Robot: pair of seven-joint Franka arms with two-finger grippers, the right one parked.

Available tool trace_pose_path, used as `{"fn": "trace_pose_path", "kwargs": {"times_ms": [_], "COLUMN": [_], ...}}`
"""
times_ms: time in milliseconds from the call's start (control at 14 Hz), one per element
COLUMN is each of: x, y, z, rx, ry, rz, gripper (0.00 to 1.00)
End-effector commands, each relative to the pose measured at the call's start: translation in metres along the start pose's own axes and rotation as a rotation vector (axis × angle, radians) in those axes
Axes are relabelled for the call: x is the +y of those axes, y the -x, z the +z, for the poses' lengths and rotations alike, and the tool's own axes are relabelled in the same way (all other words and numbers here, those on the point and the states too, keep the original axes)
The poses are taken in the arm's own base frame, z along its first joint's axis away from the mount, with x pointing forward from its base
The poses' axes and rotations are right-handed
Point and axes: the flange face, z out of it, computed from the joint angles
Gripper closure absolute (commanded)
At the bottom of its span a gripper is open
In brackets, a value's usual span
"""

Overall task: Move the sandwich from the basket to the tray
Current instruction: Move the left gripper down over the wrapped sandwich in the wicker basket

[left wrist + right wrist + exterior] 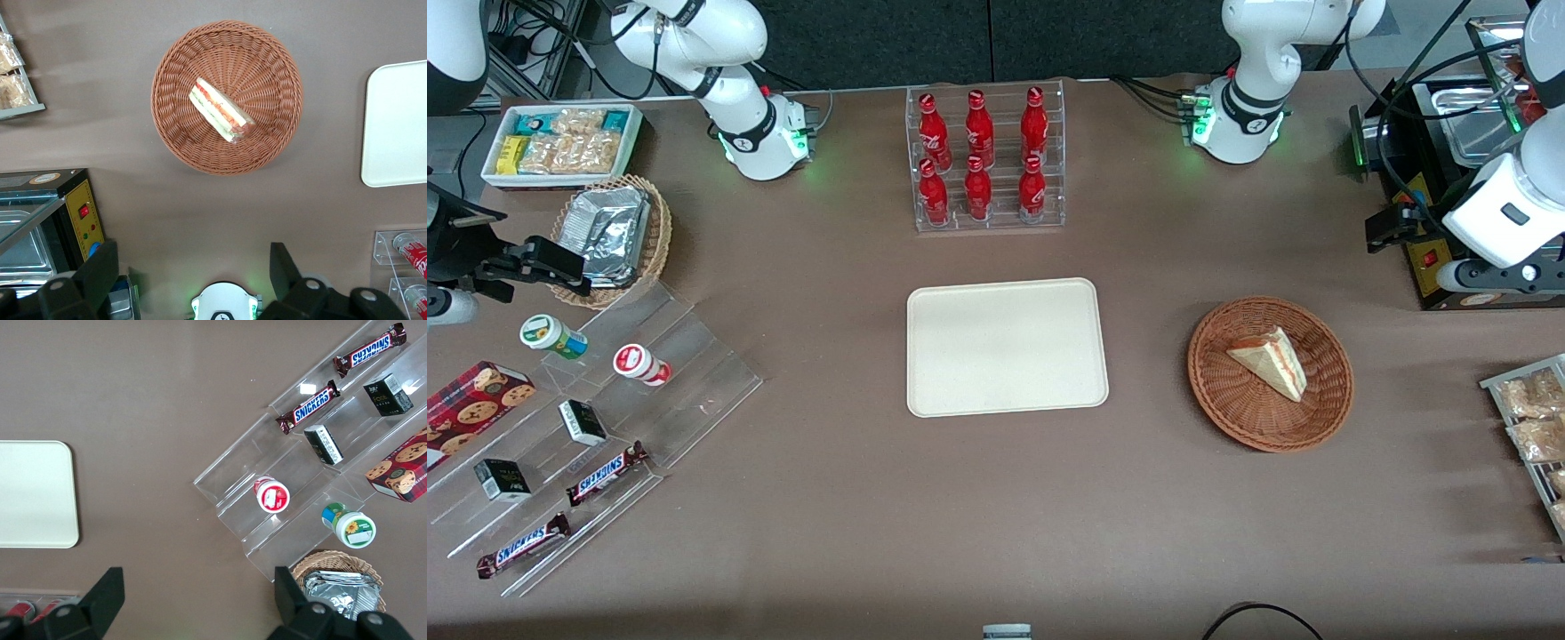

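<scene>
Front view: brown bench (996, 498), dark wall panels at 12 o'clock of it. Cream tray (1007, 347) sits mid-bench w/ nothing on it. Red-brown wicker basket (1270, 373) lies toward my working arm's end, apart from the tray. Sandwich (1272, 360) is in the basket, a pale wedge lying flat. Rack of red bottles (985, 160) stands farther from the camera than the tray. Toward the parked arm's end: clear stepped shelf (694, 373) w/ Snickers bars (605, 473), small cups, dark boxes; a tan basket of foil packets (611, 238); a white bin of snacks (560, 144). My arm hangs high at the bench edge near a black machine (1432, 222), forearm angled down; my end effector (1392, 227) is up off the bench, well apart from the basket.

Wrist view: I look straight down. Basket (227, 97) w/ sandwich (220, 110) inside, red & green filling edge showing, wedge running roughly 10 to 4 o'clock. Tray corner (397, 127) at 3 o'clock of the basket. My end effector (193, 273): fingers (100, 270) spread wide, holding nothing, over bare bench.

Parked-arm wrist view: tray edge (37, 493), the shelf (280, 480) w/ snacks.
</scene>
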Motion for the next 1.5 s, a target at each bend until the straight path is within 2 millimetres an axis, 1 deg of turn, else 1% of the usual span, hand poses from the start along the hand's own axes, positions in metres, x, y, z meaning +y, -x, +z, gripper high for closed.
{"fn": "trace_pose_path", "kwargs": {"times_ms": [0, 143, 214, 357, 500, 643, 714, 929, 1000, 1143, 1214, 1286, 1357, 1429], "x": [-0.002, -0.003, -0.004, -0.004, -0.002, 0.003, 0.004, 0.011, 0.015, 0.035, 0.039, 0.05, 0.055, 0.057], "y": [0.008, 0.007, 0.005, -0.006, -0.018, -0.027, -0.031, -0.039, -0.039, -0.037, -0.036, -0.033, -0.027, -0.024], "z": [-0.007, -0.008, -0.005, 0.014, 0.048, 0.092, 0.11, 0.151, 0.166, 0.196, 0.211, 0.228, 0.244, 0.255], "rx": [-0.004, 0.002, 0.002, -0.019, -0.022, -0.011, 0.011, 0.046, 0.06, 0.083, 0.093, 0.111, 0.138, 0.151], "ry": [-0.002, 0.002, -0.004, -0.007, -0.008, -0.011, -0.01, -0.002, 0.003, 0.011, 0.019, 0.03, 0.045, 0.054], "rz": [0.009, 0.0, -0.003, -0.008, -0.07, -0.157, -0.19, -0.349, -0.408, -0.493, -0.567, -0.628, -0.673, -0.681], "gripper": [0.0, 0.0, 0.0, 0.0, 0.0, 0.0, 0.0, 0.0, 0.0, 0.0, 0.0, 0.0, 0.0, 0.0]}}
